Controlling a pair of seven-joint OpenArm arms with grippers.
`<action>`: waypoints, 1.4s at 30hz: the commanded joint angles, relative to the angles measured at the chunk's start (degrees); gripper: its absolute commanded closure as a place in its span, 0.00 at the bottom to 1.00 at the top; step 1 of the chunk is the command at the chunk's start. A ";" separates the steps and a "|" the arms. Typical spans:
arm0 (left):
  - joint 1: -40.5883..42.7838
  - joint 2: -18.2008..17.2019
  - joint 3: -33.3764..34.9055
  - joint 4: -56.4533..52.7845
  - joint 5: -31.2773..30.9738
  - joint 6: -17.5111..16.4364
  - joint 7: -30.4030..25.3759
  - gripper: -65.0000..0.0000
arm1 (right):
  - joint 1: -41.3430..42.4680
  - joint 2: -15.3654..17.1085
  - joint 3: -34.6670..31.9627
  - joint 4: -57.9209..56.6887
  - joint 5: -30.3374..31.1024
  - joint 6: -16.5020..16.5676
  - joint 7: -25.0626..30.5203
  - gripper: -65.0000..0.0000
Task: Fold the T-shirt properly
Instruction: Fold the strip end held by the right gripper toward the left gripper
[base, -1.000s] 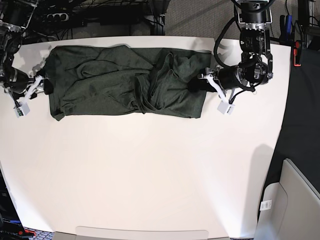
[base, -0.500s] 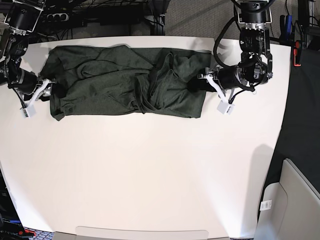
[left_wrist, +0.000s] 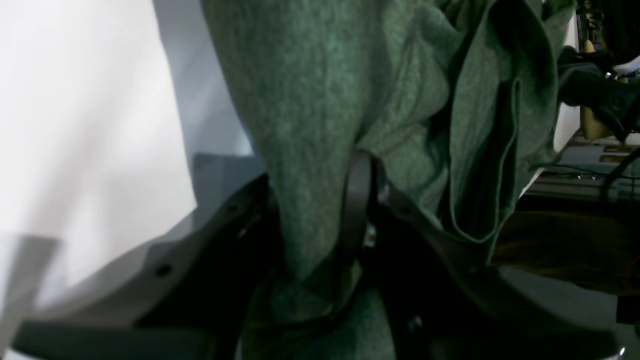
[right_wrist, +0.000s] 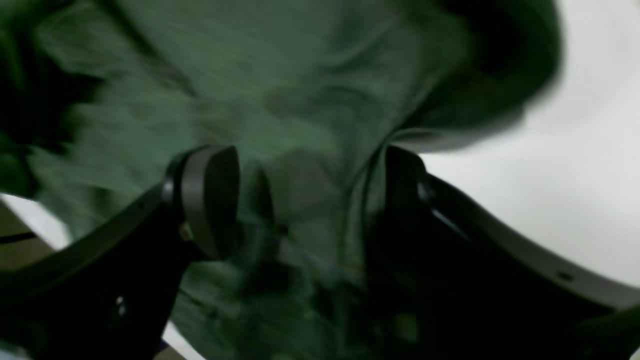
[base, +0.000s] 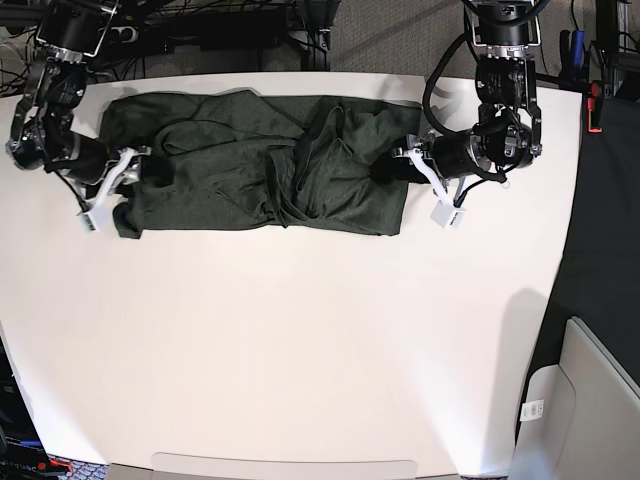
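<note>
Base view: T-shirt (base: 260, 160), dark olive, lies as a long rumpled band across the far part of the white table (base: 300, 340), its folds bunched at the middle and its left end crumpled.

Left gripper (base: 392, 168), at the band's right end: jaws clamped on a bundle of cloth (the left wrist view shows fabric pinched between the pads and hanging in several layers).

Right gripper (base: 140, 172), at the band's left end: jaws stand wide apart, cloth lying between them (right wrist view, blurred; the T-shirt (right_wrist: 300, 100) fills the gap, with no pinch visible).

Risks, as judged:
- Uneven layers. The right gripper may shut on the top layer only, or on a stray fold, so that the left end lifts crooked.
- Drag. With one end held and the other loose, any pull from the right side would likely slide the whole garment across the table rather than tension it.
- Hidden sleeves. The bunched middle could stay trapped inside the next fold, giving a lumpy result.
- Slip. Thin knit in a thick bundle may creep out of the clamped jaws.
</note>
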 joint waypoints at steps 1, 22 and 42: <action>-0.73 -0.31 -0.20 0.72 -0.73 -0.17 0.09 0.82 | -0.56 -0.33 -1.12 -0.03 -2.62 -0.36 -3.66 0.35; -0.64 -0.22 -0.12 0.72 -0.82 -0.17 0.17 0.82 | -1.26 -0.60 1.34 3.22 3.19 -0.36 -5.02 0.99; -0.29 4.18 0.24 -1.12 -0.82 -0.17 -2.64 0.82 | 0.15 -8.16 2.84 5.86 21.91 -0.36 -5.02 0.99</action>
